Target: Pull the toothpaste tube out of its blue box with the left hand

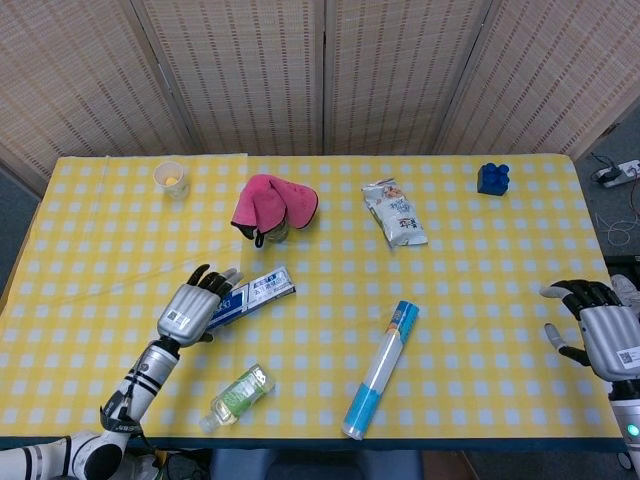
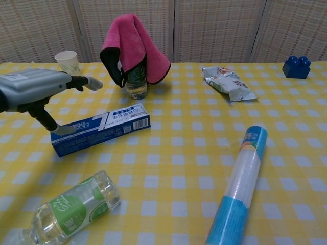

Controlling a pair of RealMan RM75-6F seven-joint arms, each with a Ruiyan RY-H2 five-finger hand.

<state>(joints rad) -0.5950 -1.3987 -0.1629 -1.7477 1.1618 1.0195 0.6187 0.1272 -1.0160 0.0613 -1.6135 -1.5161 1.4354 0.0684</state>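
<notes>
The left robot hand (image 1: 196, 303) hovers over the near-left end of the toothpaste box (image 2: 100, 128), fingers spread and gripping nothing; in the chest view its thumb tip appears to rest on or just above the box's top face. The box lies flat and slantwise on the checked surface (image 1: 480, 280), closed as far as can be seen, so the tube inside is not visible.

The main risk, as I judge it, is that the robot hand closes on the box rather than the tube: nothing braces the carton, so a pull may simply drag or lift the whole thing. Pressing down on thin cardboard could also crush the flap end and jam the tube inside. A sideways shove might slide the box towards the green-labelled bottle (image 2: 66, 212) lying just in front of it, which would roll easily.

The right robot hand (image 1: 598, 325) waits open at the far right edge, well apart from the box and offering no support.
</notes>
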